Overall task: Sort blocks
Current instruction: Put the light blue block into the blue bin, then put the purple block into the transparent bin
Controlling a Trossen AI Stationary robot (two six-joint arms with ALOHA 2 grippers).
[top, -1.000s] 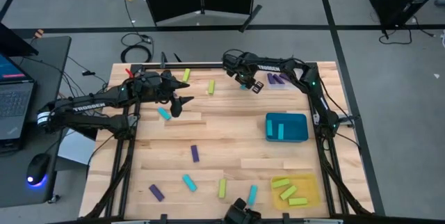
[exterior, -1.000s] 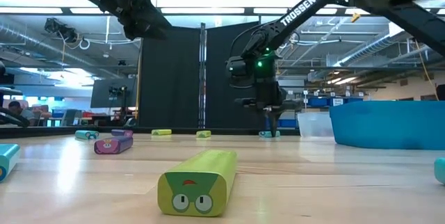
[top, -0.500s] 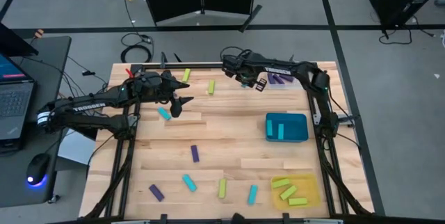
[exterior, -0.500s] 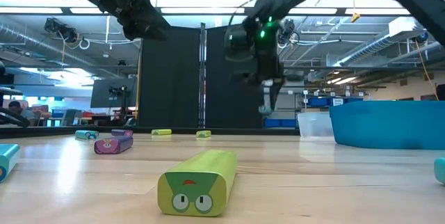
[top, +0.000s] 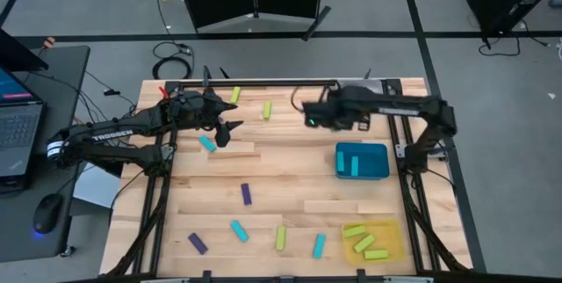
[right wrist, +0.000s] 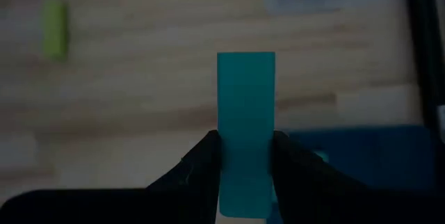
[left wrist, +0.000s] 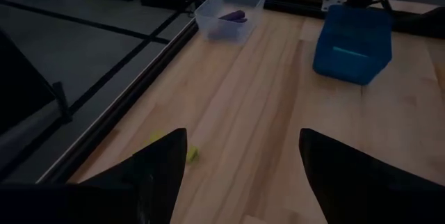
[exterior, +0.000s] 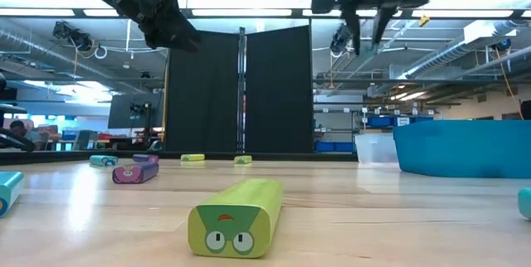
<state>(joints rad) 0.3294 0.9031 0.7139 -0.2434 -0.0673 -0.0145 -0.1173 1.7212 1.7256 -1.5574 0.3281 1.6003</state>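
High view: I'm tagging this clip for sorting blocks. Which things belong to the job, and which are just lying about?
Job: cyan block in the right gripper; loose blocks on the table; teal tray, yellow tray, clear tray; left gripper, open, waiting over the table.
Lying about: laptop, mouse, floor cables.

two dark arms, white trossen lettering, green light

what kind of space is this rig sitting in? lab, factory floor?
Most likely a robotics lab or workshop in an open industrial space. The low view shows exposed ceiling ducts and black partition panels behind the table. The high view shows a laptop beside the wooden table.
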